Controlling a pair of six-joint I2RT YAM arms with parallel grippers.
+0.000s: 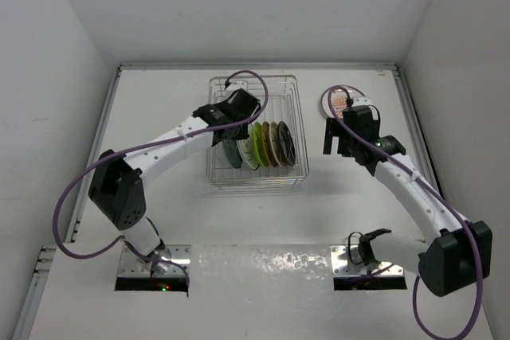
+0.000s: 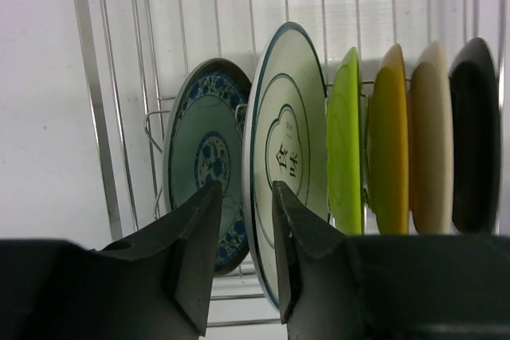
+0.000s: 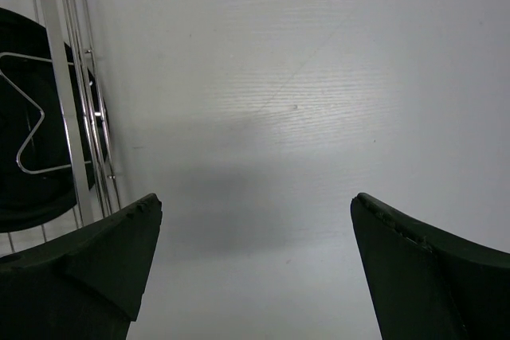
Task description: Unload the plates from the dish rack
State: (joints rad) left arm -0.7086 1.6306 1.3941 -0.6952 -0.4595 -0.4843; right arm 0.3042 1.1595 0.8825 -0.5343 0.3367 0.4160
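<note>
1. The left gripper has a finger on each side of the rim of the white plate, which stands in the dish rack. I can't tell if it's squeezing.
2. Pinch firmly and lift straight up, missing the blue plate.
3. The right gripper has its fingers spread wide.

A robot lab cell: white table walled by plain panels, arms bolted on.
</note>
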